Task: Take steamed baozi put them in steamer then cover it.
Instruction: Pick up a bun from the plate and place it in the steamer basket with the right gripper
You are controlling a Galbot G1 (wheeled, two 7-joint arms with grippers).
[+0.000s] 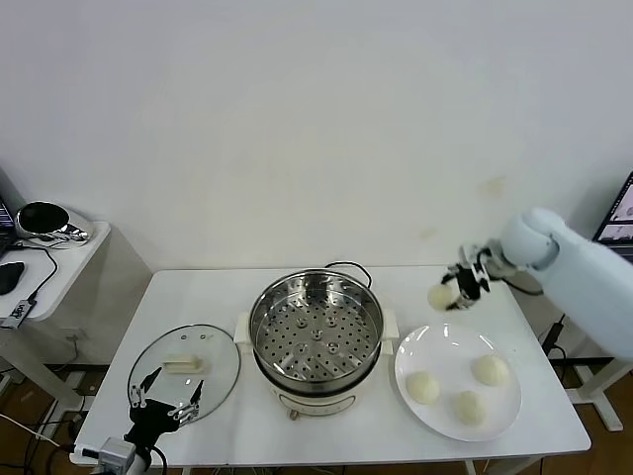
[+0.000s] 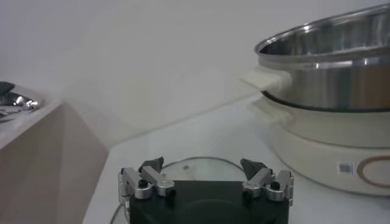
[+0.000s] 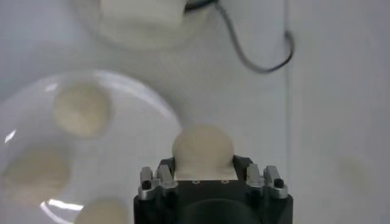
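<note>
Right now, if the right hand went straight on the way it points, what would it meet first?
The right hand, shut on a baozi, points down from above the table. Straight on, it would probably meet the bare white table just beside the plate, though the plate's rim is close and depth is unclear.

- We see a plain off-white wall filling the back, evenly lit.
- White worktop butts against it, square corners, pale legs.
- To the left, a second white side table carries a shiny chrome object and a black cable.
- Monitor edge at far right.
</note>
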